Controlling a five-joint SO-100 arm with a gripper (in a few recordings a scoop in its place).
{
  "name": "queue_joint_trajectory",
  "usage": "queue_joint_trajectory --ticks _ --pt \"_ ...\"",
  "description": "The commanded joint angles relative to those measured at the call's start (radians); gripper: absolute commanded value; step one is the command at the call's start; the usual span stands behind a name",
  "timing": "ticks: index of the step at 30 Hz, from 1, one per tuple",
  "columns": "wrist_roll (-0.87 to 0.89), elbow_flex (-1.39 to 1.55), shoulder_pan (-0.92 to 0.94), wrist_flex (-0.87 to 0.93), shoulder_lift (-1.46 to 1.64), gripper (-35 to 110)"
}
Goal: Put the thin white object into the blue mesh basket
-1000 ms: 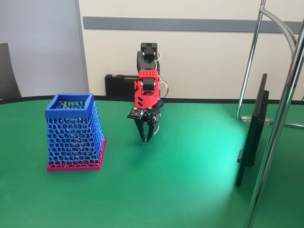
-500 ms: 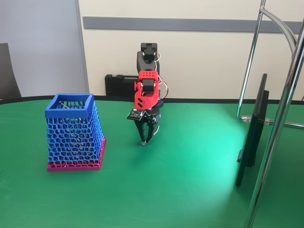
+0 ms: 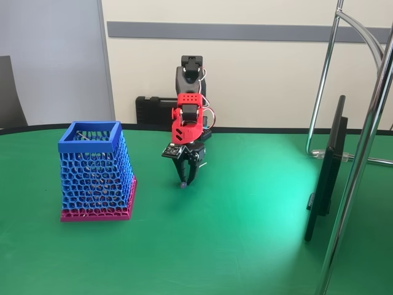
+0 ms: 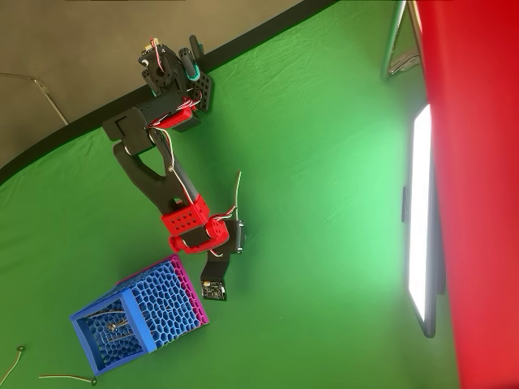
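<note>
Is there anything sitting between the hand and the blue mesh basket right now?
Nothing visible stands between them. In the fixed view, only bare green table lies between the hand and the blue mesh basket. The basket's own tall wall is the only barrier: its open rim appears higher than the fingertips, so the hand would likely need to lift.

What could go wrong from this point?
1. The thin white object seems to be between the gripper's fingertips, which are nearly touching down; a pinch could easily miss or slip.
2. The blue mesh basket is tall with a small opening; a drop might land outside.
</note>
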Motion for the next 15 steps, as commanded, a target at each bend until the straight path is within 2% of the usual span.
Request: queue_joint_trajectory --ticks 1,9,15 --pt "-0.005 -0.005 0.009 -0.015 0.038 9" --pt "-0.009 0.002 0.005 -0.018 0.037 1" --pt "0.0 -0.002 0.005 -0.032 0.061 1"
